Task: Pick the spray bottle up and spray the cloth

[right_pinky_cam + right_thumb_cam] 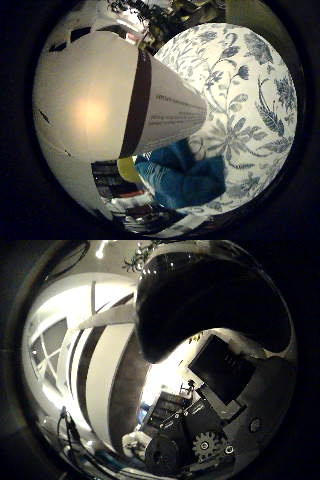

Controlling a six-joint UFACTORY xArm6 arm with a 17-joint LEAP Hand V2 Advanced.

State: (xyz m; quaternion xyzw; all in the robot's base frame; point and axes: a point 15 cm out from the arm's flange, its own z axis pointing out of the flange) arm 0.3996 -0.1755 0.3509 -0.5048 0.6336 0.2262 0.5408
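The white spray bottle (100,110), with a dark band round it and small print on its side, fills much of the little finger side view and lies right against my palm. The room appears in the thumb side view as white with dark stripes (100,385). My right hand (215,405) is curled round the bottle: a black finger (200,300) wraps across the bottle, with geared black parts beside it. Beyond the bottle's end, a blue cloth (185,180) lies crumpled on the table, apart from the bottle.
A white tablecloth with a blue flower pattern (250,90) covers the table under the blue cloth. A small yellow thing (127,170) shows beside the cloth, partly hidden by the bottle. Dark room clutter lies past the table's edge.
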